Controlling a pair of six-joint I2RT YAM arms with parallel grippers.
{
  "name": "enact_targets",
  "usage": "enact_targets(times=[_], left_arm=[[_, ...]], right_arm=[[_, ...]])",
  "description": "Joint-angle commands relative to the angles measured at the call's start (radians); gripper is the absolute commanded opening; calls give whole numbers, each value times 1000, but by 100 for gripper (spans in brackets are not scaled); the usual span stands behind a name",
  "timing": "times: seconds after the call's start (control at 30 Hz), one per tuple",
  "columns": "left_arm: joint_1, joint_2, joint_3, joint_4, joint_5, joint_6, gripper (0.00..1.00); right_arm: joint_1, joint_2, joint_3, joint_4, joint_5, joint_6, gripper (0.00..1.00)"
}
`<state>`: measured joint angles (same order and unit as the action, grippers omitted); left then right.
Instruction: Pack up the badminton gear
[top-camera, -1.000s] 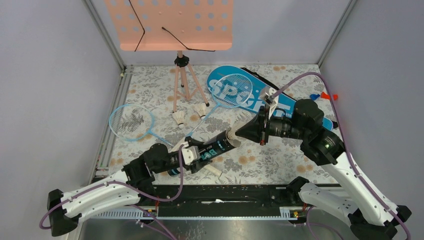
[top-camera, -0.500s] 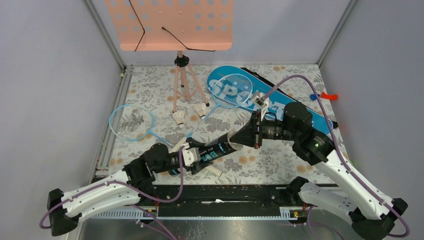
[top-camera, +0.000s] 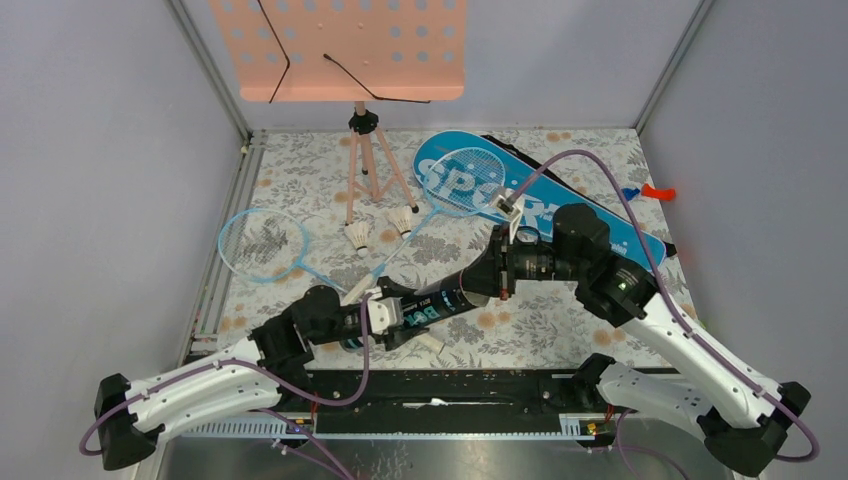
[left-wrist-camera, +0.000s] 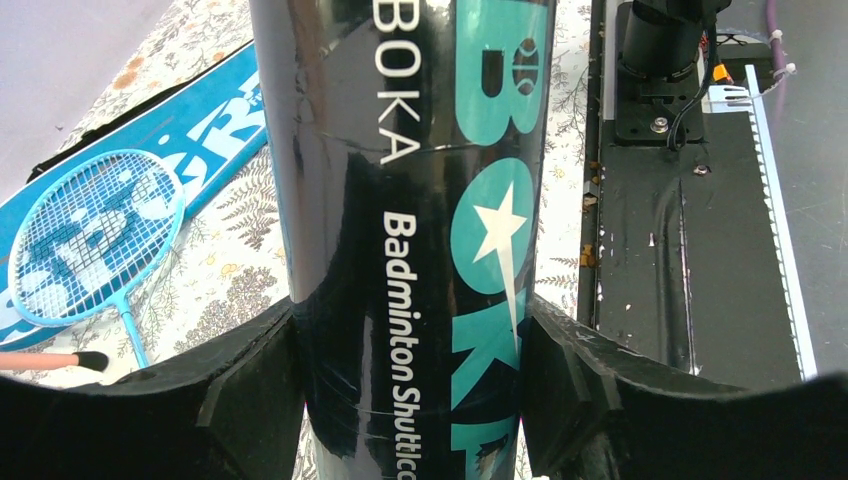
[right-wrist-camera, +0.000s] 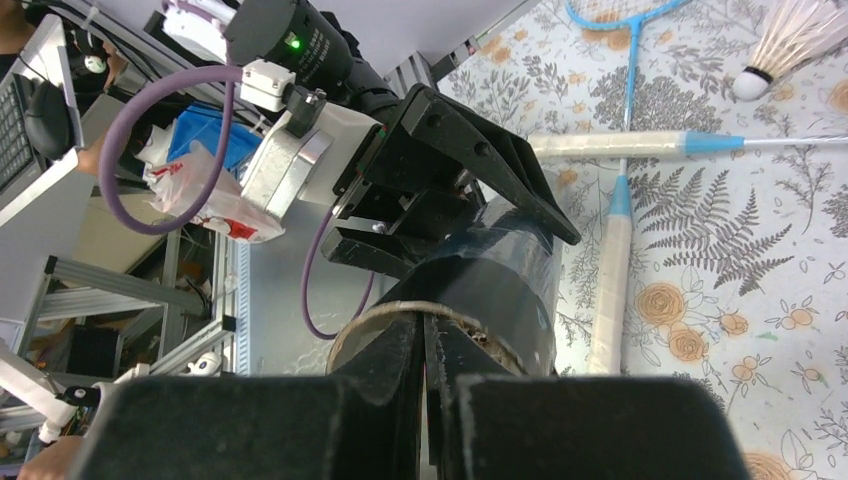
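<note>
My left gripper (top-camera: 385, 315) is shut on the long black lettered tube (top-camera: 440, 300), which tilts up to the right; both fingers press its sides (left-wrist-camera: 420, 200). My right gripper (right-wrist-camera: 425, 340) is shut, and its fingertips poke into the tube's open mouth (right-wrist-camera: 500, 275). One light-blue racket (top-camera: 262, 243) lies at the left. A second racket (top-camera: 470, 183) rests on the blue "SPORT" bag (top-camera: 450, 142). Two white shuttlecocks (top-camera: 359, 236) (top-camera: 403, 219) stand near the tripod. What is inside the tube is hidden.
The peach perforated music stand (top-camera: 340, 50) on its tripod (top-camera: 365, 170) stands at the back. Small red and blue items (top-camera: 648, 190) lie at the far right. A pale racket handle (top-camera: 428, 342) lies under the tube. Grey walls close in both sides.
My right gripper has moved left and pushed its shut fingertips into the tube's mouth. The white shuttlecock seen at the mouth is no longer visible. The left gripper still holds the tube.
</note>
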<state>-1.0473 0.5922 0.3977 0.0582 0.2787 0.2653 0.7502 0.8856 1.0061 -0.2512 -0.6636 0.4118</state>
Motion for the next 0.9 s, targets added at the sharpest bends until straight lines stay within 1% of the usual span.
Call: enact_targets(times=[0.0,0.2,0.33,0.4,0.43,0.5,0.53,0.6,0.63,0.67,0.73,0.77,0.87], left_arm=[[-2,8,36,144,70,15,11],[-2,25,36,177,98,13,11],[-2,30,35,194,111,10,10],[-2,34,35,199,110,6,10],[-2,34,36,196,106,4,11],[-2,30,38,186,89,1,11],[-2,26,38,178,81,-1,10],[-2,12,35,165,63,-5,11],[-2,3,32,161,54,-8,10],[-2,-7,27,157,41,-12,11],[-2,-37,17,160,9,-27,11],[-2,-49,12,156,-7,-32,11],[-2,-83,2,139,-58,-42,11]], right_arm=[[56,60,30,-16,52,-22,0],[118,123,18,10,103,-29,0],[160,174,4,51,103,-32,0],[172,205,14,45,98,-46,1],[175,216,32,20,99,-56,4],[175,222,71,-34,124,-82,16],[175,217,94,-65,150,-95,19],[175,185,139,-122,215,-131,22],[175,165,156,-136,247,-143,25],[175,143,167,-143,277,-155,32],[175,91,187,-148,322,-190,49],[175,67,199,-150,344,-210,55],[175,-5,238,-153,410,-250,66]])
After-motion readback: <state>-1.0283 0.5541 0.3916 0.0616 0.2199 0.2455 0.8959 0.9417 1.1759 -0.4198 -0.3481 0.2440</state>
